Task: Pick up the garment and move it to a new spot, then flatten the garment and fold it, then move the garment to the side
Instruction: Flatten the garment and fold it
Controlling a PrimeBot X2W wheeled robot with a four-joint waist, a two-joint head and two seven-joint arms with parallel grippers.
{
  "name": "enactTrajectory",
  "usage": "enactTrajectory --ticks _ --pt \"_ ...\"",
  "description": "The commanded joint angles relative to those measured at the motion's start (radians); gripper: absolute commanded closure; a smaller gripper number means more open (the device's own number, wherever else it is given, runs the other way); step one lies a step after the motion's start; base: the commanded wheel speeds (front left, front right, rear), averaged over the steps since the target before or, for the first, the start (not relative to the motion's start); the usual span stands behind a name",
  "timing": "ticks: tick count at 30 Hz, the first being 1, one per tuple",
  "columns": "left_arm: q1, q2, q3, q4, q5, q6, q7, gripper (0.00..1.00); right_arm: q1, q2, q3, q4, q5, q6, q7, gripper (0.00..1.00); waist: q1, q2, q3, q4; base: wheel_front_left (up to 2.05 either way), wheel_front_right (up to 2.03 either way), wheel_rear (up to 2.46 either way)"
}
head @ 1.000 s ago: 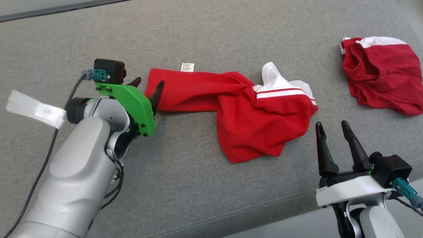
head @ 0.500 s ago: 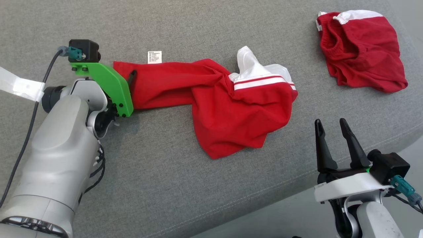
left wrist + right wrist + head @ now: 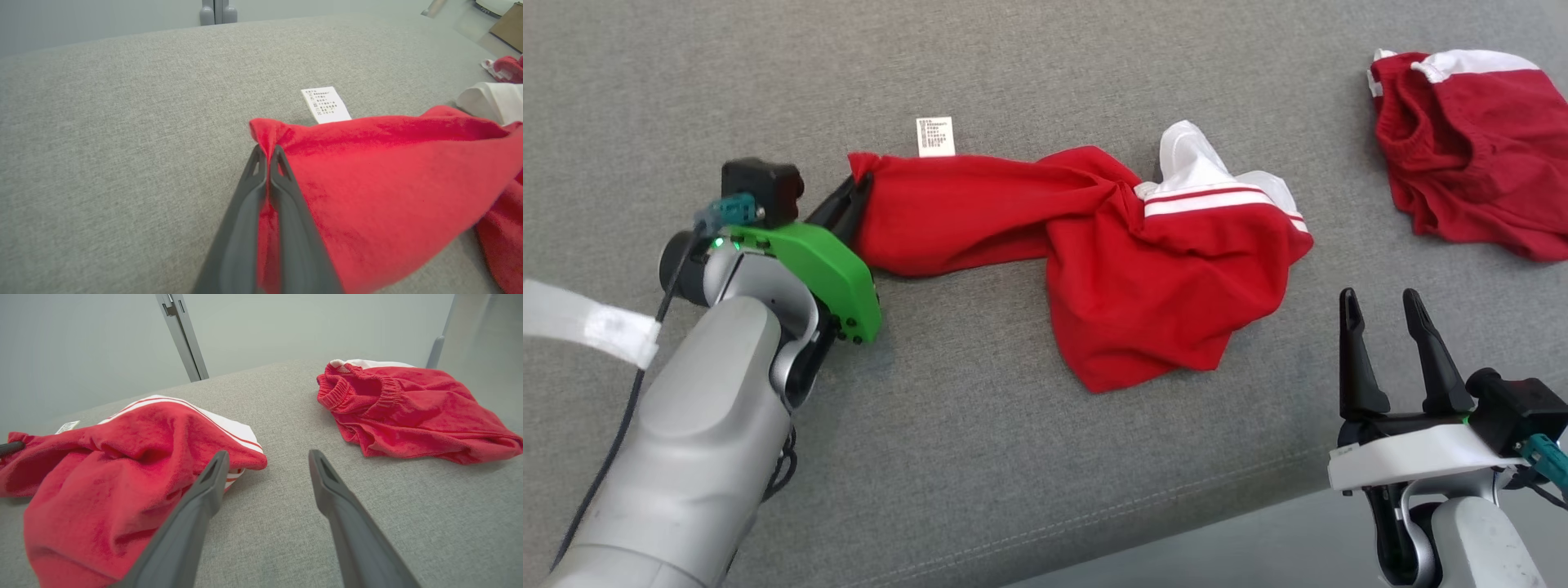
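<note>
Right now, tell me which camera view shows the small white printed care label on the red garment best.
The left wrist view: the small white printed care label lies close and flat, its print lines showing. The head view shows it small, from above. The right wrist view catches a sliver.
</note>
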Motion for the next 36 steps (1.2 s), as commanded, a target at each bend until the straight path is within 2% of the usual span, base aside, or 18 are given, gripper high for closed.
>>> enactTrajectory --ticks 1,5,12,16,20,21,23,24,31,36 --pt "0.054 0.019 -0.001 -0.038 -0.001 -0.003 -0.029 1.00 0.007 -0.002 -0.008 -0.005 -0.013 -0.001 -0.005 0.00 0.0000 0.0000 -0.021 0.039 0.00 0.00 0.00" --pt "0.145 0.049 0.001 -0.128 0.001 0.017 -0.076 1.00 0.016 -0.002 -0.021 -0.007 -0.020 -0.001 0.005 0.00 0.0000 0.0000 -0.033 0.070 0.00 0.00 0.00" --pt "0.385 0.126 0.042 -0.383 -0.033 0.108 -0.143 1.00 0.031 -0.002 -0.055 -0.023 -0.036 -0.001 0.038 0.00 0.0000 0.0000 -0.060 0.136 0.00 0.00 0.00" --pt "0.479 0.151 0.072 -0.473 -0.068 0.150 -0.144 1.00 0.039 -0.002 -0.063 -0.026 -0.039 -0.001 0.054 0.00 0.0000 0.0000 -0.073 0.153 0.00 0.00 0.00" --pt "0.542 0.170 0.086 -0.523 -0.104 0.171 -0.116 1.00 0.042 -0.002 -0.066 -0.026 -0.039 -0.001 0.065 0.00 0.0000 0.0000 -0.084 0.161 0.00 0.00 0.00" --pt "0.552 0.173 0.093 -0.531 -0.114 0.178 -0.111 0.90 0.041 -0.002 -0.066 -0.026 -0.039 -0.001 0.068 0.00 0.0000 0.0000 -0.085 0.161 0.00 0.00 0.00" --pt "0.573 0.173 0.097 -0.542 -0.131 0.188 -0.092 0.26 0.040 -0.002 -0.067 -0.022 -0.035 -0.001 0.070 0.00 0.0000 0.0000 -0.089 0.161 0.00 0.00 0.00" --pt "0.577 0.179 0.102 -0.547 -0.130 0.196 -0.094 0.00 0.040 -0.002 -0.068 -0.020 -0.031 -0.001 0.071 0.00 0.0000 0.0000 -0.091 0.160 0.00 0.00 0.00" --pt "0.609 0.194 0.171 -0.574 -0.147 0.261 -0.145 0.00 0.038 -0.002 -0.084 -0.015 -0.023 -0.001 0.062 0.00 0.0000 0.0000 -0.114 0.151 0.00 0.00 0.00" --pt "0.627 0.192 0.244 -0.646 -0.109 0.338 -0.192 0.00 0.022 -0.002 -0.108 -0.029 -0.048 -0.001 0.067 0.00 0.0000 0.0000 -0.150 0.161 0.00 0.00 0.00"
